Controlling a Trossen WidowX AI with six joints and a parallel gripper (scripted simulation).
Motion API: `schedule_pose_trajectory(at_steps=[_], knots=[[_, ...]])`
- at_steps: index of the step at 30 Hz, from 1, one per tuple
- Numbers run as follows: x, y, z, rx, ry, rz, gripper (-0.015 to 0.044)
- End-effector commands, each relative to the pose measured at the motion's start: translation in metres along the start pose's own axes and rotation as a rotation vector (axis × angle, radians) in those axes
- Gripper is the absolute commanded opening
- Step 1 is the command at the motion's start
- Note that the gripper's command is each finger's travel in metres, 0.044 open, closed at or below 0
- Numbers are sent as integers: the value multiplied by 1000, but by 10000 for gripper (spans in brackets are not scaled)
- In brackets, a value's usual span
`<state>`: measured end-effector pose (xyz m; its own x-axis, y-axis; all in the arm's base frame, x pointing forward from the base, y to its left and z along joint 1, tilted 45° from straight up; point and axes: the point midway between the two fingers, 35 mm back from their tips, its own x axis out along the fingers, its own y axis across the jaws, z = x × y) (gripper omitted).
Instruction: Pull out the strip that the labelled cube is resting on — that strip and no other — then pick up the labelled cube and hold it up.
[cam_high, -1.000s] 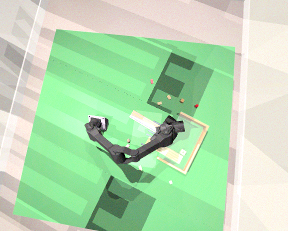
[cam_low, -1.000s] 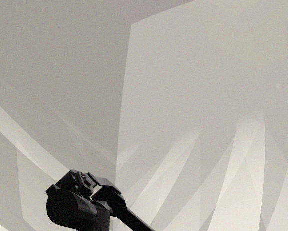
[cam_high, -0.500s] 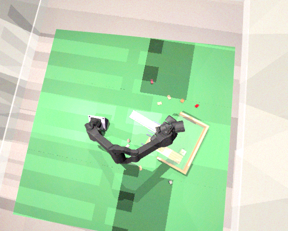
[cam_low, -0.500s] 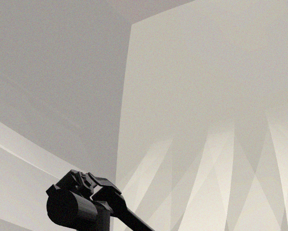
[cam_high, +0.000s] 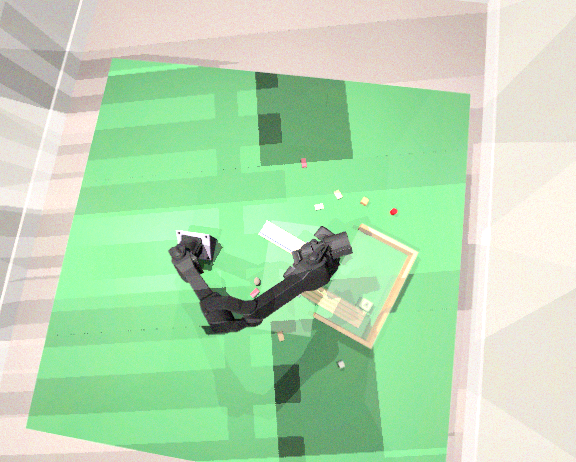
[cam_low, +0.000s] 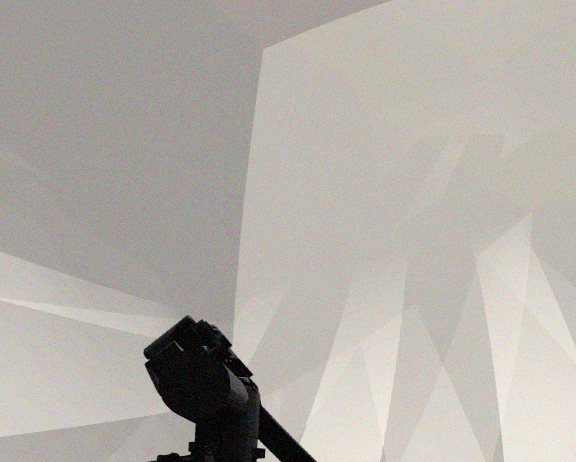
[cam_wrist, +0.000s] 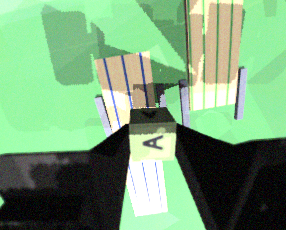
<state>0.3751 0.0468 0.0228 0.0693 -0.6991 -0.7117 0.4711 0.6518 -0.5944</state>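
Note:
The labelled cube (cam_wrist: 152, 145), pale with a black letter A, is between the fingers of my gripper (cam_wrist: 149, 127), which is shut on it. In the wrist view the cube hangs above a strip with blue lines (cam_wrist: 149, 192) (cam_high: 280, 236), hiding its middle. The strip lies flat on the green surface, its far part beside a grey rail (cam_wrist: 103, 115). A strip with green lines (cam_wrist: 217, 55) (cam_high: 345, 311) lies to the right, between two more grey rails. In the top view the arm hides the fingertips and the held cube. The exterior view shows only part of the arm.
A low wooden border (cam_high: 394, 298) stands around the strips' far side. Another pale cube (cam_high: 366, 303) with a dark mark is at the green-lined strip's far end. Small blocks lie outside the border, among them a red one (cam_high: 393, 211), an orange one (cam_high: 364, 201) and a grey one (cam_high: 341, 364).

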Motion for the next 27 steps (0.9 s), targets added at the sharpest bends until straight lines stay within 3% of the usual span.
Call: schedule_pose_trajectory(at_steps=[1, 27], knots=[[-4, -6, -9, 3, 6, -2, 0], [-17, -37, -63, 0, 9, -2, 0]])
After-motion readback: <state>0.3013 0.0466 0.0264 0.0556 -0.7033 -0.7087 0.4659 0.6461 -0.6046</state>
